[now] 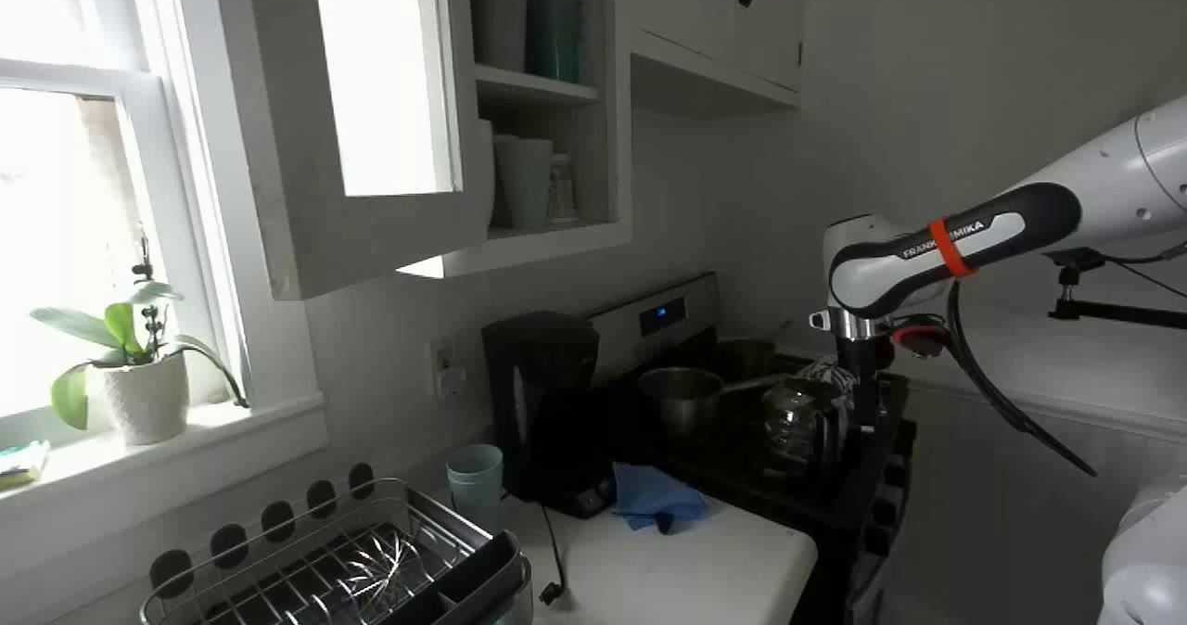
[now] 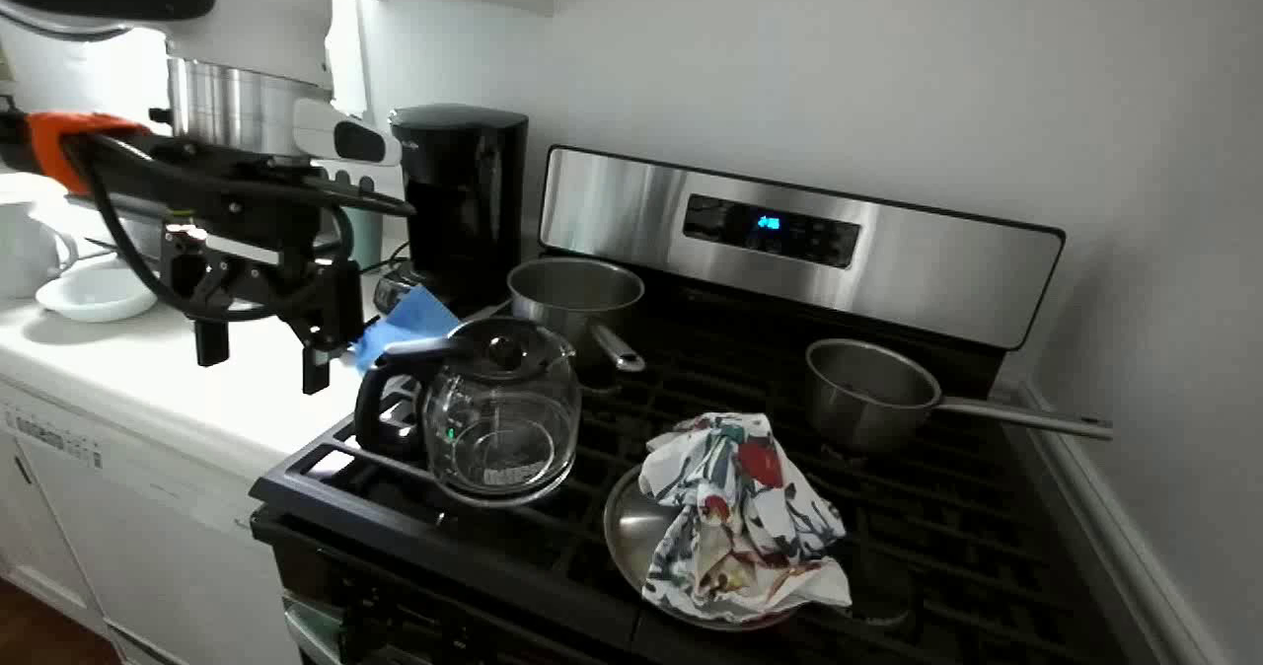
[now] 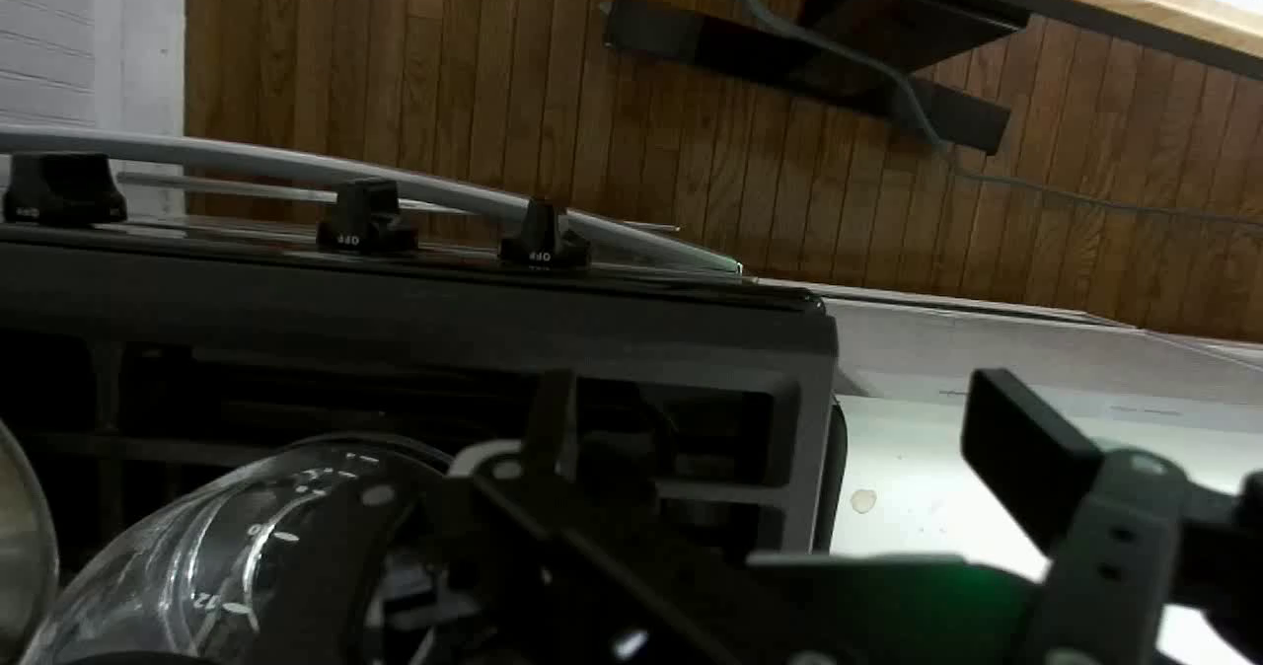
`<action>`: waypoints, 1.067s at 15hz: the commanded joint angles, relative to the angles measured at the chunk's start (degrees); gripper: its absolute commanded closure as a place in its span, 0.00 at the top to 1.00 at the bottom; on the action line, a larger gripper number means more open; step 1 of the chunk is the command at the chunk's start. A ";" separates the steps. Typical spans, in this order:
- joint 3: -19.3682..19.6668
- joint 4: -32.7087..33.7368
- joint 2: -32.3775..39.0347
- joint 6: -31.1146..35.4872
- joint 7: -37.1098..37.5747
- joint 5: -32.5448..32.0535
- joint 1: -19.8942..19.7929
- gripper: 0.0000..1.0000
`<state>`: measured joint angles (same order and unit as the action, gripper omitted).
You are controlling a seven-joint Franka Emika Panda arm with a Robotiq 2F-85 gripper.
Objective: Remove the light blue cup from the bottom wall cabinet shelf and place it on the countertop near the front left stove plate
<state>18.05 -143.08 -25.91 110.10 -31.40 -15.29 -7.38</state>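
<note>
A tall pale tumbler (image 1: 527, 183) stands upright on the bottom wall cabinet shelf (image 1: 566, 241); it fits the light blue cup in shape but looks greyish in the shade. Paler items stand behind and beside it, partly hidden. A separate light-blue cup (image 1: 476, 477) stands on the countertop (image 1: 686, 565) beside the coffee maker. My gripper (image 2: 263, 357) is open and empty, pointing down above the stove's front left corner. In the wrist view its fingers (image 3: 789, 428) are wide apart over the stove edge and counter. It is far from the cabinet.
The cabinet door (image 1: 371, 235) hangs open. A glass carafe (image 2: 503, 428) stands on the front left stove plate, close to the gripper. The coffee maker (image 2: 464, 191), blue cloth (image 2: 414, 325), pots (image 2: 868, 399), cloth-topped pan (image 2: 631, 527) and dish rack (image 1: 501, 560) stand around.
</note>
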 commanded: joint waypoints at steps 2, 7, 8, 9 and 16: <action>-0.57 0.04 0.09 -0.01 -0.21 0.27 -0.60 1.00; -0.57 0.04 0.09 -0.01 -0.21 0.27 -0.60 1.00; -0.57 0.04 0.09 -0.01 -0.21 0.27 -0.60 1.00; -0.88 1.06 -0.59 -1.10 0.27 2.17 0.03 1.00; -3.86 11.50 -6.44 -8.06 6.70 20.82 4.17 1.00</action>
<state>15.23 -136.12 -29.76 105.01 -29.30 -1.14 -4.65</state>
